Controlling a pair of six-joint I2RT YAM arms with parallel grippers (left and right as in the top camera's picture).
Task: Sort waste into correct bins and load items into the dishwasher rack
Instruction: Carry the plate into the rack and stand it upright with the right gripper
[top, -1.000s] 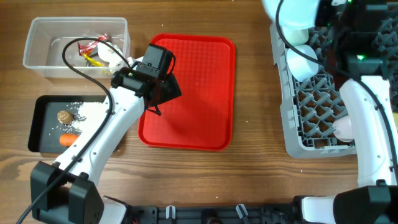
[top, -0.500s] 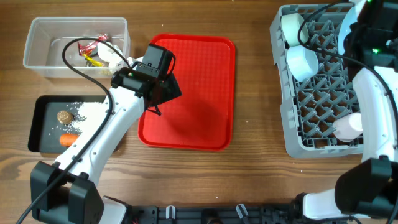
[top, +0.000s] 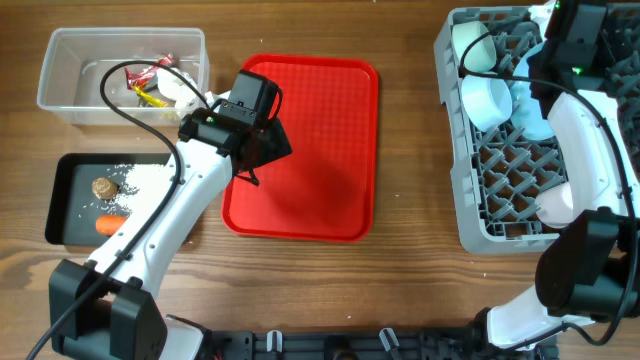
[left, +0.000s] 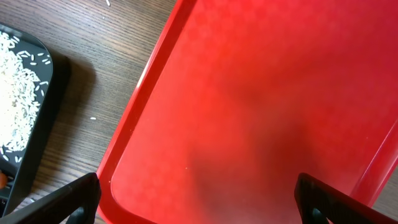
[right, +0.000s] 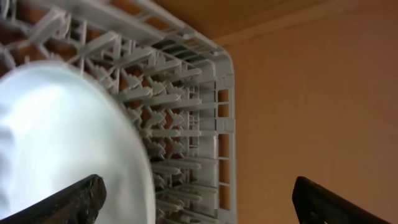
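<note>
The pale blue plate (right: 62, 143) stands on edge among the pegs of the grey dishwasher rack (right: 186, 93). My right gripper (right: 205, 202) is open above it, its left finger beside the plate's rim, nothing between the fingers. Overhead, the plate (top: 528, 108) shows beside two pale bowls (top: 485, 95) at the rack's (top: 450, 150) back, under the right gripper (top: 565, 55). A pinkish-white cup (top: 555, 205) lies in the rack's front right. My left gripper (left: 199, 202) hangs open and empty over the red tray (left: 249, 112).
The clear tub (top: 60, 60) at back left holds wrappers (top: 150, 75) and a tissue (top: 185, 95). The black tray (top: 60, 200) holds rice (top: 135, 178), a brown lump (top: 104, 187) and a carrot (top: 112, 224). The left arm crosses the black tray's right side.
My right gripper has opened and let go of the plate, which now stands in the rack. The right arm has shifted over the rack's back. The left arm has not moved.
</note>
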